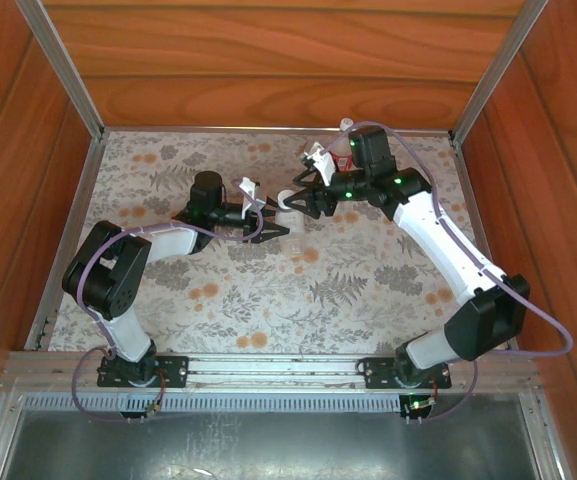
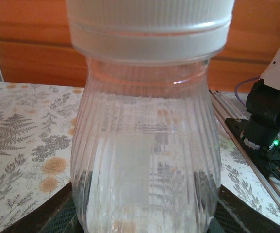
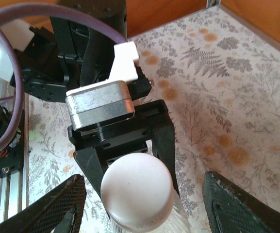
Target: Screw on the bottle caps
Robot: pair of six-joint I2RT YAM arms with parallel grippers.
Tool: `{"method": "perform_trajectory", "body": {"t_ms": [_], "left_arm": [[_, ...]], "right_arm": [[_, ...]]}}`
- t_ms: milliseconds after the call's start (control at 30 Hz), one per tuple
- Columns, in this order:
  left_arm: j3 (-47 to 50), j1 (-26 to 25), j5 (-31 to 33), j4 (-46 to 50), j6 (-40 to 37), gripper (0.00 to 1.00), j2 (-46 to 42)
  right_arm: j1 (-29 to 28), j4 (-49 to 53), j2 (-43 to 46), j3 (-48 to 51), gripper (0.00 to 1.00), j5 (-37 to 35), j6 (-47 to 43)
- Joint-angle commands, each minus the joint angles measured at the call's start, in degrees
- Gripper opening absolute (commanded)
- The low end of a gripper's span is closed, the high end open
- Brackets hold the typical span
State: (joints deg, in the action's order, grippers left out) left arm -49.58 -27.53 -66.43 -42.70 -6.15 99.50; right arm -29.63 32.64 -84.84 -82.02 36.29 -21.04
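Near the middle of the bench, the left tool (image 1: 272, 222) is clamped on the lower body of a clear bottle (image 2: 144, 155), with its dark fingers (image 2: 57, 219) pressed against either side. The bottle stands upright in this grip. Its wall is ribbed, and the fern print of the floral cloth (image 1: 268, 300) shows through it. A white screw cap (image 3: 136, 187) sits level on the bottle's neck; whether it is threaded tight cannot be told. The right tool (image 1: 300, 200) faces the left one from the far right side and hangs over the cap. In the right wrist view its textured fingers (image 3: 50, 206) stand wide apart, one on each side of the cap, with a clear gap to it on both sides, so this tool is open and holds nothing. In the overhead view the two tools meet tip to tip, with the cap showing as a white spot between them. At the far edge of the cloth, just behind the right arm's wrist, stands a second small bottle (image 1: 347, 130) with a white top. The arm hides most of it, and it is too small to make out further. Wooden walls (image 1: 268, 60) enclose the bench on three sides.
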Motion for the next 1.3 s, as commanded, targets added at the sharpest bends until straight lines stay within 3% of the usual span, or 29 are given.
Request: {"method": "perform_trajectory", "body": {"t_ms": [0, 267, 433, 533, 667, 800, 933, 1033, 1100, 1200, 1267], "left_arm": [[-1.37, -0.14, -2.13, -1.07, 0.29, 0.55, -1.72], [-1.72, -0.21, -2.03, -1.07, 0.77, 0.55, -1.53], [-1.58, -0.17, -2.05, -1.07, 1.06, 0.55, -1.66], [-1.54, -0.22, -0.71, -1.07, 1.11, 0.55, -1.68], [-1.05, -0.31, 7.36, -1.07, 0.45, 0.53, -1.96], [0.38, -1.60, 22.21, -1.07, -2.40, 0.52, -3.30], [2.63, -4.36, 39.99, -1.07, -7.21, 0.53, -5.92], [3.58, -5.00, 43.97, -1.07, -9.67, 0.53, -7.18], [3.86, -4.72, 42.67, -1.07, -9.40, 0.53, -7.48], [4.24, -3.02, 34.73, -1.07, -8.10, 0.53, -7.63], [3.97, -1.70, 27.45, -1.07, -6.44, 0.53, -7.00]], "right_arm": [[-1.29, 3.61, -1.15, -2.61, 0.67, -2.27, -2.21], [-2.69, 6.29, -3.91, -4.54, 0.63, -4.07, -2.44], [-2.85, 6.76, -4.89, -5.49, 0.40, -4.16, -1.60], [-2.89, 6.67, -5.20, -6.15, 0.32, -6.56, 0.43], [-2.89, -2.73, -4.66, -2.64, 0.08, -12.40, 10.71], [-4.31, -14.22, -3.26, 3.12, 0.08, -17.41, 20.13], [-9.65, -24.41, -1.10, 8.39, 0.06, -34.59, 27.56], [-12.51, -25.76, -0.49, 9.08, 0.10, -41.67, 28.02], [-12.41, -26.19, 0.87, 9.90, 0.24, -42.03, 27.41], [-10.82, -24.39, 2.76, 9.88, 0.52, -38.27, 22.55], [-8.51, -22.86, 3.98, 9.66, 0.62, -32.09, 21.35]]}}
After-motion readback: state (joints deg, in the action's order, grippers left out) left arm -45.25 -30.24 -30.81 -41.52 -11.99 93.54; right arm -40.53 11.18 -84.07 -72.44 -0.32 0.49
